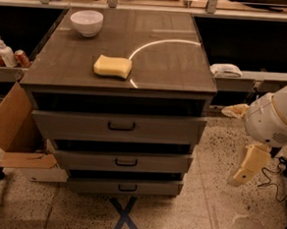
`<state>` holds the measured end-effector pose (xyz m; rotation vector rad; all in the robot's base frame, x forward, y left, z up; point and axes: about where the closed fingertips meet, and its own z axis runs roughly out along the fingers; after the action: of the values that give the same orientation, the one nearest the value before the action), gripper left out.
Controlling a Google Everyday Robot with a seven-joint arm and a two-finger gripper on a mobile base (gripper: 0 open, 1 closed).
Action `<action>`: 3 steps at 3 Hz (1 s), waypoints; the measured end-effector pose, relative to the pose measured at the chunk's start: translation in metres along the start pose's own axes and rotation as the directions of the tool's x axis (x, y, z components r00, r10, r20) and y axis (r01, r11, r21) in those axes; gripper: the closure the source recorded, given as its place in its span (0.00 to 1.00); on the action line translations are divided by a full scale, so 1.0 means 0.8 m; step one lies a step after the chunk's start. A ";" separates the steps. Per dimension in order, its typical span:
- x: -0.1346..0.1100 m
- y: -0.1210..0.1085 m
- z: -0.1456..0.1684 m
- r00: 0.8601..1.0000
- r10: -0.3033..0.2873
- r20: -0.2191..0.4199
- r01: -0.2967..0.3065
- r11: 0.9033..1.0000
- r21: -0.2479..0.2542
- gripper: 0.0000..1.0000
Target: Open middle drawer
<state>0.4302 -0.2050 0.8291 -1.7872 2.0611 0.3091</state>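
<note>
The middle drawer [123, 161] is the grey-brown front with a small dark bar handle [126, 162], between the taller top drawer [118, 127] and the slim bottom drawer [123, 186]. A dark gap shows above it. My gripper [247, 169] is a cream piece hanging below the white arm housing [274, 118] at the right. It is in the air above the floor, well to the right of the cabinet, at about the height of the cabinet top, and touches nothing.
On the cabinet top [176, 64] lie a yellow sponge [112, 66] and a white bowl [86, 22]. A cardboard box [12, 127] leans at the cabinet's left. Cables [272, 182] lie on the floor at the right. A blue tape X [125, 217] marks the floor in front.
</note>
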 end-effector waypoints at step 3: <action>0.075 -0.003 0.152 0.997 -0.018 -0.069 0.013 0.997 -0.081 0.00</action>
<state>0.4441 -0.2087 0.6943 -1.8853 2.1089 0.3339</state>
